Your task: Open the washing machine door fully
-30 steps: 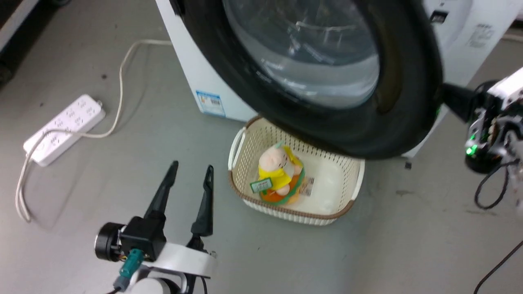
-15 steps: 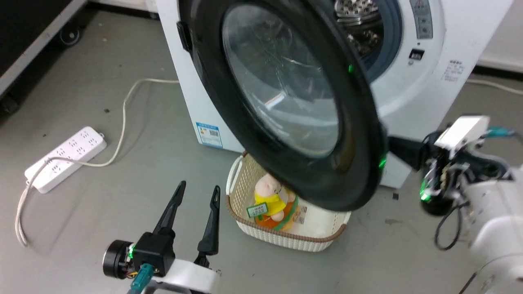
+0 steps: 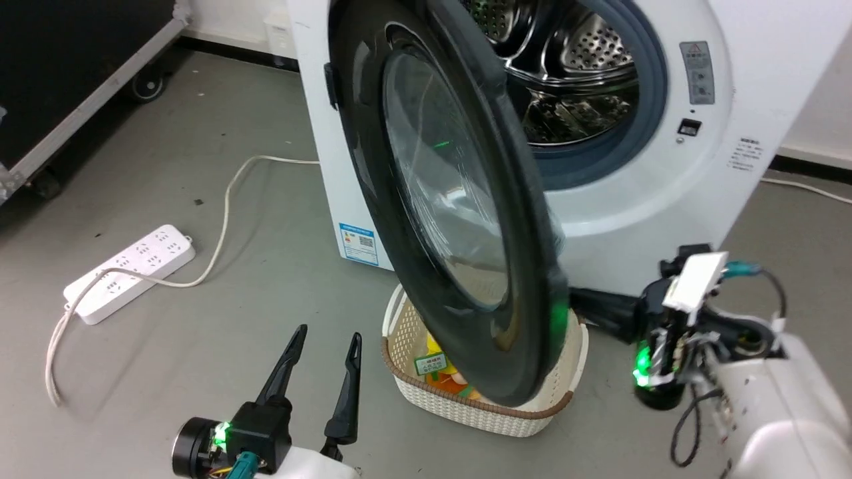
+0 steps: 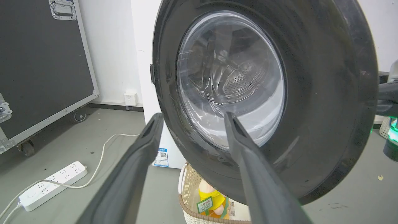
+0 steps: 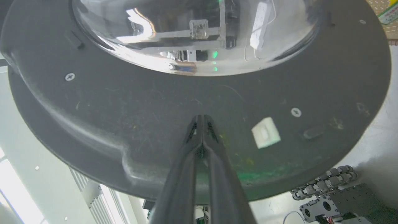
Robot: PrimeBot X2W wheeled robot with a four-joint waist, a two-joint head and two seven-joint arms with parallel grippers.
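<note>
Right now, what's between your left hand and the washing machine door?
Nothing: in the left wrist view the washing machine door stands unobstructed beyond the open left hand.

I count 1 washing machine (image 3: pixel 665 199) with 1 washing machine door (image 3: pixel 446 199) and 1 blue sticker (image 3: pixel 359 243). On the floor (image 3: pixel 200 372) I see 1 basket (image 3: pixel 479 414) holding 1 plush toy (image 4: pixel 208 196), 1 power strip (image 3: pixel 130 273), and 1 black case (image 3: pixel 66 86) with 2 casters (image 4: pixel 26 148) showing. There is 1 wall socket (image 4: pixel 130 99).

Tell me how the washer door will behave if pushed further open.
The washing machine door is probably rigid and swings about its hinge rather than flexing. Its smooth inner face looks slippery, so the shut right pincer may skid. The big glass porthole suggests weight.
</note>
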